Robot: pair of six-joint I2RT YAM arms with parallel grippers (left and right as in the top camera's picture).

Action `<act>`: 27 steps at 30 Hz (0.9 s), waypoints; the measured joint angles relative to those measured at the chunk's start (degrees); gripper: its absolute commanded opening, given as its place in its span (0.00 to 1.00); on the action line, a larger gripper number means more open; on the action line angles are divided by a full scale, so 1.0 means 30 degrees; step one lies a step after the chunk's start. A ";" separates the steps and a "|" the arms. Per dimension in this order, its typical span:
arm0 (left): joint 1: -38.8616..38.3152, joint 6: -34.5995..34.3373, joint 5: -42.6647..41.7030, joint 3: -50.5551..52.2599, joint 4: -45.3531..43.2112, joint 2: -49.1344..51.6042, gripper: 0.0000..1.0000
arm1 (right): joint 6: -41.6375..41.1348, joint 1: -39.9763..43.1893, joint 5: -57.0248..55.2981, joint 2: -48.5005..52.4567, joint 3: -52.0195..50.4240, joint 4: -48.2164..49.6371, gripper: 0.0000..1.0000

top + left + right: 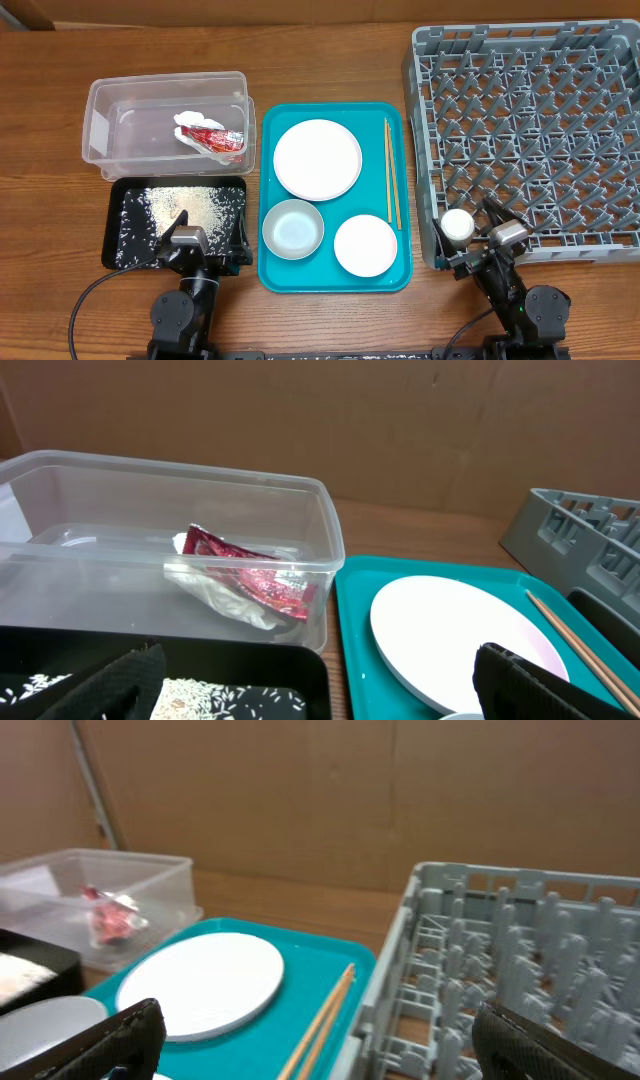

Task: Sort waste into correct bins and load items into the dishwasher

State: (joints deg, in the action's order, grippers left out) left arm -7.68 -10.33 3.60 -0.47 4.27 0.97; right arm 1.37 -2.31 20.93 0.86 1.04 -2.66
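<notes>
The red-and-white wrapper (212, 137) (255, 582) lies in the clear tub (100, 120). Rice grains (175, 210) (210, 695) are spread in the black tray (120, 195). Two white plates (317, 158) (205, 980), a bowl (293, 228) (365, 245) and chopsticks (392, 180) (325, 1015) rest on the teal tray (340, 275). A small white cup (458, 225) stands at the front-left corner of the grey rack (530, 130) (520, 950). My left gripper (210, 232) (320, 700) is open and empty over the black tray's near edge. My right gripper (478, 235) (335, 1055) is open and empty beside the cup.
The tub and the black tray sit left of the teal tray, and the rack fills the right side. A brown cardboard wall (320, 420) stands behind the table. Bare wooden tabletop (330, 320) runs along the near edge.
</notes>
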 measured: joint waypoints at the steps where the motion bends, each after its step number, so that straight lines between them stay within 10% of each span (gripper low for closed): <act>1: 0.0000 0.0000 0.0000 0.0000 0.0000 0.0000 1.00 | -0.0386 0.0007 0.0255 0.0000 0.0000 0.0474 1.00; 11: 0.0000 0.0000 -0.0015 0.0000 0.0007 0.0000 1.00 | -0.2521 0.0000 0.2113 0.1421 0.4896 -0.5202 1.00; 20: 0.0000 0.0000 -0.0087 0.0000 0.0000 0.0000 1.00 | -0.2426 0.0000 0.1297 1.0724 1.7937 -1.5562 1.00; 27: 0.0000 0.0000 -0.0138 0.0000 0.0015 0.0000 1.00 | -0.3191 -0.0015 0.2484 1.5752 2.1711 -1.8170 1.00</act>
State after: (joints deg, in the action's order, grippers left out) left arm -7.68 -10.33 3.18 -0.47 4.32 0.97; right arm -8.21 -2.35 28.38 48.12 66.17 -57.17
